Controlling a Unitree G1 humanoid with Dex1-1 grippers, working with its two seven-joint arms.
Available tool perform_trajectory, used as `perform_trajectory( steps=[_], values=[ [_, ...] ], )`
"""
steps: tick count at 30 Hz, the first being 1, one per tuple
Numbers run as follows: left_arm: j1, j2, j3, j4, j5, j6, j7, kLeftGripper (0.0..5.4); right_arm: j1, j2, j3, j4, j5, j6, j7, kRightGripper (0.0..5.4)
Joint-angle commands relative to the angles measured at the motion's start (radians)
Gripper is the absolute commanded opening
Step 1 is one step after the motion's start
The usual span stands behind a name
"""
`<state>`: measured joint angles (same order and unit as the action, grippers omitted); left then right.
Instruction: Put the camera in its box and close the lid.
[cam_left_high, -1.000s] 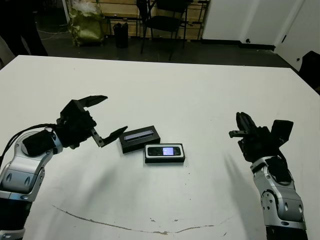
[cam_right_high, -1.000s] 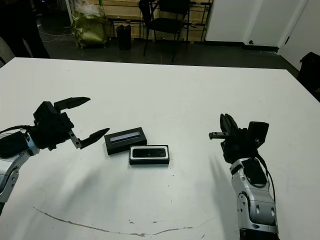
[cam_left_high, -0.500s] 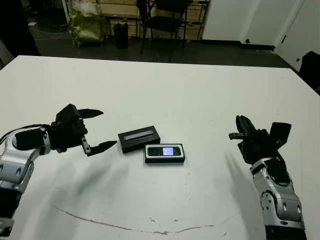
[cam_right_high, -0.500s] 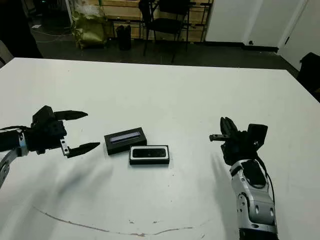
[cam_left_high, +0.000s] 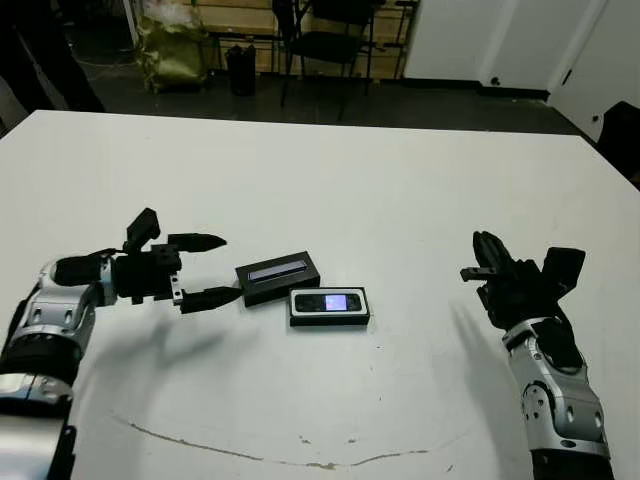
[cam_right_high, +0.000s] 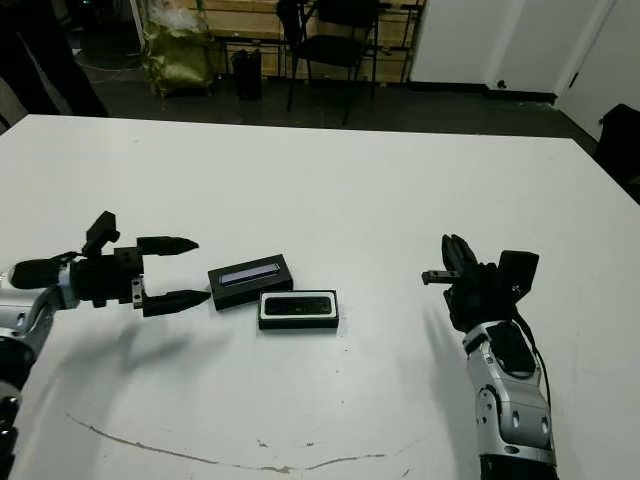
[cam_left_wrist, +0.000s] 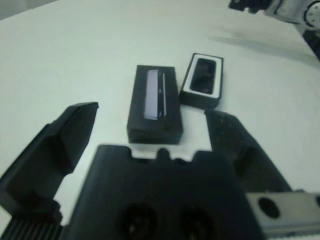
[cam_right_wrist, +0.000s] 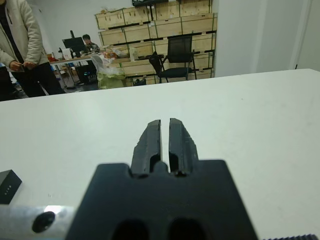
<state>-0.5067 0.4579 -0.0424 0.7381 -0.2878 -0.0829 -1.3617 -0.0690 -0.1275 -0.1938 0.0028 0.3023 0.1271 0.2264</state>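
Item 1: my left pincer, low over the white tabletop, its two black prongs spread wide apart and holding nothing. It points at the near end of the lid; the nearer prong's tip lies just beside that end, and whether it touches cannot be made out.

Item 2: the lid, a black rectangular cover with a pale strip along its top, lying flat near the tabletop's middle.

Item 3: the box, a black tray with white lining, lying just beside the lid on the side nearer me; the two look to touch at a corner, though the gap is hard to judge.

Item 4: the camera, seated inside the box, small bluish screen facing up. In the left wrist view it is blurred and the screen reads dark.

Item 5: my right pincer, raised over bare tabletop well apart from the box, prongs pressed together on nothing.

Item 6: a person beyond the tabletop's far edge, cut off at the picture's border.
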Motion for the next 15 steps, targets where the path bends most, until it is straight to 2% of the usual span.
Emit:
perform_trajectory(
  steps=[1,7,10,13,15],
  values=[
    [0.005,-0.018,0.004,0.016,0.007,-0.027,-0.005,5.37,-0.004,-0.007,-0.009,-0.005,0.005,0.021,-0.008,0.0],
    [0.04,-0.017,-0.005,-0.033,0.028,-0.028,0.028,5.37,-0.009,-0.011,-0.013,0.019,0.002,0.007,0.004,0.0],
    [0.053,-0.01,-0.01,-0.06,0.025,0.015,0.035,5.37,-0.009,-0.011,-0.013,0.02,0.003,0.005,0.007,0.0],
    [0.073,-0.014,0.004,-0.054,0.017,-0.058,0.023,5.37,-0.008,-0.012,-0.01,0.011,-0.004,0.006,0.001,0.0],
    [0.082,-0.014,0.005,-0.055,0.018,-0.06,0.029,5.37,-0.008,-0.012,-0.012,0.016,-0.003,0.01,0.0,0.0]
  ],
)
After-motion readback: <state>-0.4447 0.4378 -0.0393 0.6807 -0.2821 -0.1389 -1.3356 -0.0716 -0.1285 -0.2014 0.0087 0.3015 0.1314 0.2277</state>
